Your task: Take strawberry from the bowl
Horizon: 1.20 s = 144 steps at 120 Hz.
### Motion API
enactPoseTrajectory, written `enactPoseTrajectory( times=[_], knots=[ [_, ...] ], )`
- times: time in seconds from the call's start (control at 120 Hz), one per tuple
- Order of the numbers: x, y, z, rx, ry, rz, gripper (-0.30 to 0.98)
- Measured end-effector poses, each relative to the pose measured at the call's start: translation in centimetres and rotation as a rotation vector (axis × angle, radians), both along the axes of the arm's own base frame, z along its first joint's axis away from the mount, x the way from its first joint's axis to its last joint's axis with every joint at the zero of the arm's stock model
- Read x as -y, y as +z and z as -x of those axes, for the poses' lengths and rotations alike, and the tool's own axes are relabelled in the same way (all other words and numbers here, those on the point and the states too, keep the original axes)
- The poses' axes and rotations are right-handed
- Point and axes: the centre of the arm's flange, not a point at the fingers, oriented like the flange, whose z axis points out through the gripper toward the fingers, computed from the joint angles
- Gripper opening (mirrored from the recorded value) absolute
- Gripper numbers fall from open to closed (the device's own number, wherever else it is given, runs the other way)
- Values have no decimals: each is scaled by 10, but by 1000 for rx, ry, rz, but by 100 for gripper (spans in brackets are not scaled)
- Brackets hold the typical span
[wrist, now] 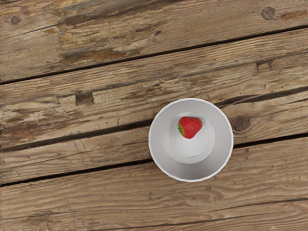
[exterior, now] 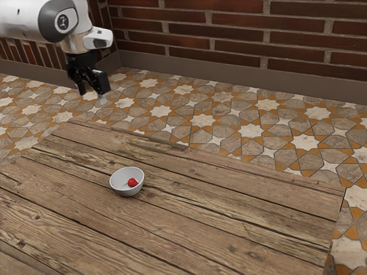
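Saw first a patterned tile floor [exterior: 258,132], then a brick wall [exterior: 229,28] beyond it. Saw next a table [exterior: 229,200] of rough, weathered wood. Noticed a white arm [exterior: 28,23], reaching in from the exterior view's upper left. Found the claw [exterior: 92,95] at its end, black, high and well apart from the bowl [exterior: 116,186], with fingers [exterior: 102,83] spread apart and nothing caught between. Found the bowl white, round and upright on the table. Found the strawberry [wrist: 191,127], red and smallest of all, inside the bowl, off-centre, close to one side.

Feared most a knock on the rim [wrist: 191,180], from coming down without allowing for that off-centre spot, enough to tip or slide the bowl. Feared too a jam against the sloping side, for want of room beside the strawberry. Reckoned a slip possible as well, from closing on the tapered end.
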Motion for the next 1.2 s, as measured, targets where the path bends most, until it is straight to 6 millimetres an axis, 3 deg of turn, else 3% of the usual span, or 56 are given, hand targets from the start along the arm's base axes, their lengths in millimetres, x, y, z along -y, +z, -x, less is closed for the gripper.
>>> enactPoseTrajectory(
  times=[0.333, 0.425, 0.617, 0.758, 0.9, 1.05, 1.133, 1.2],
  knots=[
    [-6, -3, -1, 3, -15, -11, 69],
    [-9, -32, -5, -13, -171, -20, 69],
    [-5, -61, -17, -19, -468, -35, 69],
    [0, -113, -13, -70, -672, -40, 69],
    [4, -148, -15, -86, -853, -41, 68],
    [17, -170, -16, -97, -1021, -41, 47],
    [23, -193, -7, -105, -1096, -32, 41],
    [24, -200, -4, -95, -1143, -37, 38]
  ],
)
